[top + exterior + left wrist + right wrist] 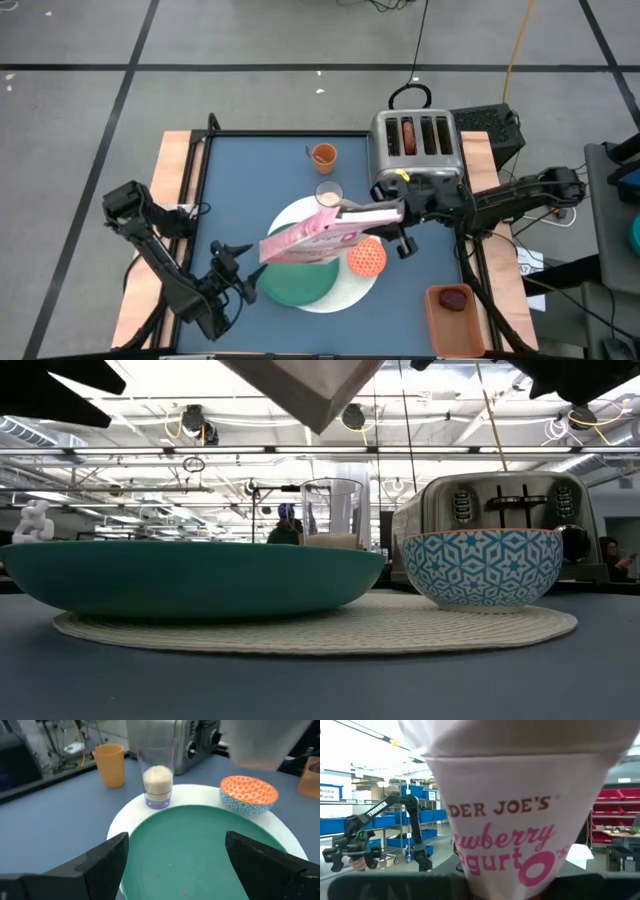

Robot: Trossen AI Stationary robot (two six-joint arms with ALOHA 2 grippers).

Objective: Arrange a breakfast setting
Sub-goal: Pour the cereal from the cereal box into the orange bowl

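Observation:
A green round plate (300,280) lies on a white disc mat (350,290) at the table's middle. A small orange bowl (367,257) stands on the mat's right part and a milk glass (329,193) at its far edge. The orange cup (323,154) stands farther back. My right gripper (397,213) is shut on the pink cereal box (320,236), which hangs over plate and mat. My left gripper (176,840) stands open well above the plate's left rim with nothing between its fingers. A brown bagel (407,135) sits in a toaster slot. My right gripper holds the cereal box by its right end (385,213), the end nearest the toaster. The fingers come about level from the table's right and lie along the box. The box (505,820) is lifted clear, stretching left over the plate; its own bulk hides the fingertips.
A metal toaster (415,145) stands at the back right, close behind my right gripper. An orange tray (455,320) at the near right corner holds a dark-red fruit (453,298). Bare blue tabletop shows at the back left and near left.

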